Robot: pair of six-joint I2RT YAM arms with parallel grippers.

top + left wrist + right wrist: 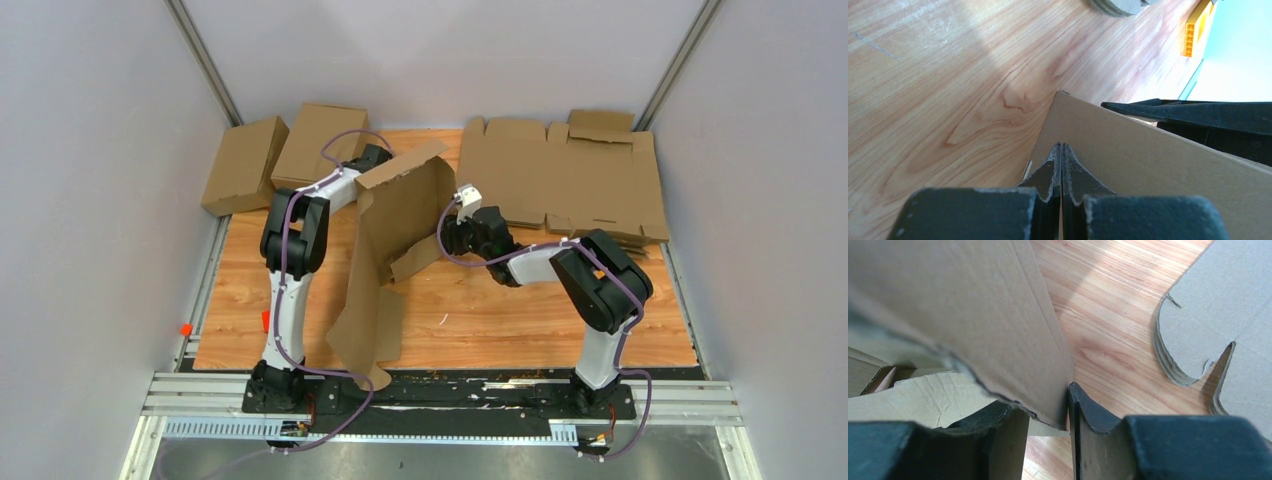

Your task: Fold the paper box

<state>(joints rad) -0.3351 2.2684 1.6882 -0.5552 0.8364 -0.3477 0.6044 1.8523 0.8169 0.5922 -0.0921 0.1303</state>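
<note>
The paper box (395, 215) is a plain brown cardboard piece standing on edge at the table's middle, its flaps trailing down to the near edge. My left gripper (375, 160) is shut at its upper left edge. In the left wrist view the fingertips (1057, 155) are closed in front of the thin board, and the panel (1148, 170) spreads to the right. My right gripper (452, 215) is at the panel's right edge with its jaws apart. In the right wrist view a corner of the panel (973, 305) hangs between the fingers (1085, 410), against the right one.
A wide stack of flat notched cardboard sheets (560, 180) lies at the back right, also in the right wrist view (1208, 315). Two folded cartons (245, 165) (320, 145) sit at the back left. A small red piece (186, 328) lies off the table's left edge.
</note>
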